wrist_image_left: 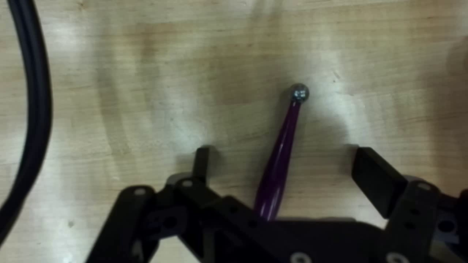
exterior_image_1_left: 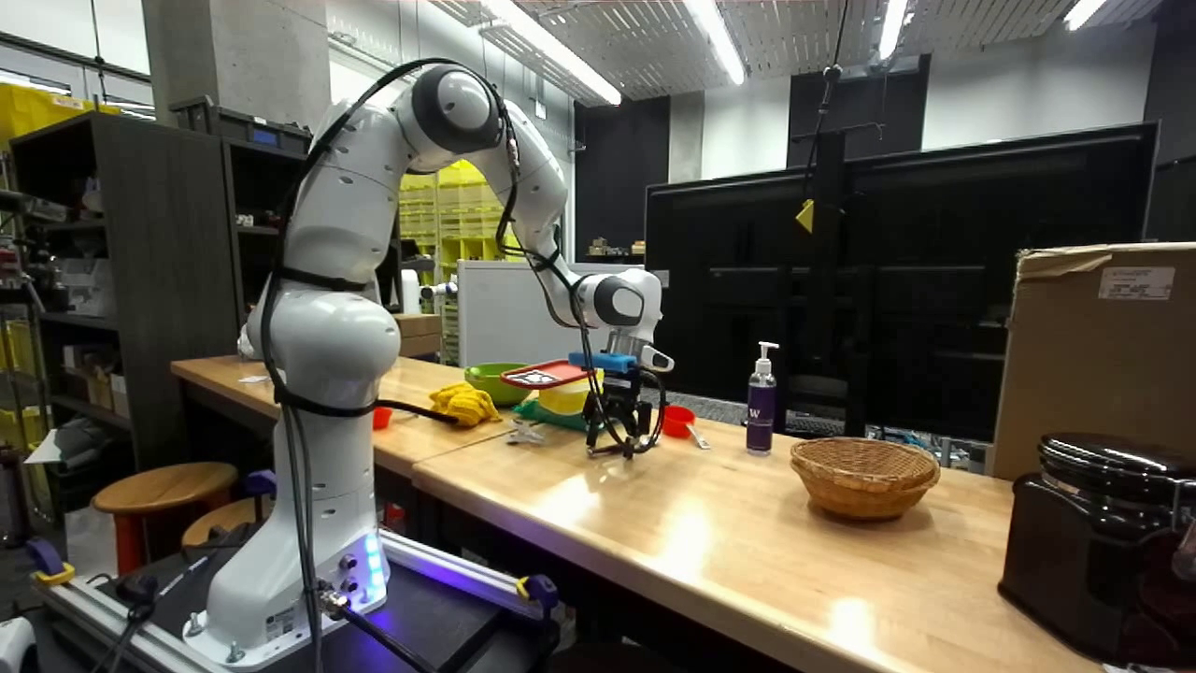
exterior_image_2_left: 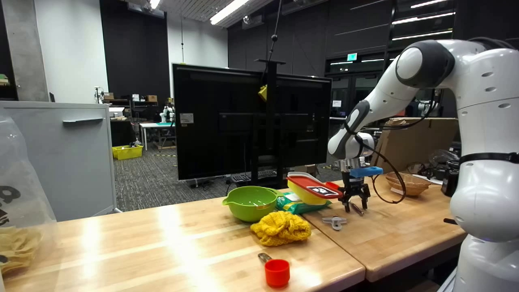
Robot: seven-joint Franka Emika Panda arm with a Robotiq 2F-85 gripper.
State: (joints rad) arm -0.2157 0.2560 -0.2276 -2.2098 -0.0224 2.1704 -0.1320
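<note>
My gripper (wrist_image_left: 283, 157) is open, its two black fingertips wide apart just above the wooden table. It also shows in both exterior views (exterior_image_1_left: 612, 449) (exterior_image_2_left: 355, 206), pointing down. A slim, glossy purple stick (wrist_image_left: 279, 164) with a shiny metal ball at its far end lies on the table between the fingers. Neither finger appears to touch it. Its near end is hidden behind the gripper body. The stick shows small and dark in an exterior view (exterior_image_2_left: 357, 209). A yellow container with a red lid (exterior_image_2_left: 310, 190) stands close beside the gripper.
A grey clip (exterior_image_2_left: 335, 222), green packet (exterior_image_2_left: 296, 206), green bowl (exterior_image_2_left: 251, 202) and yellow cloth (exterior_image_2_left: 281, 229) lie to one side. A red measuring cup (exterior_image_1_left: 679, 421), pump bottle (exterior_image_1_left: 761, 411), wicker basket (exterior_image_1_left: 864, 481) and dark jar (exterior_image_1_left: 1093, 561) stand to the other. Another red cup (exterior_image_2_left: 277, 273) is near the edge.
</note>
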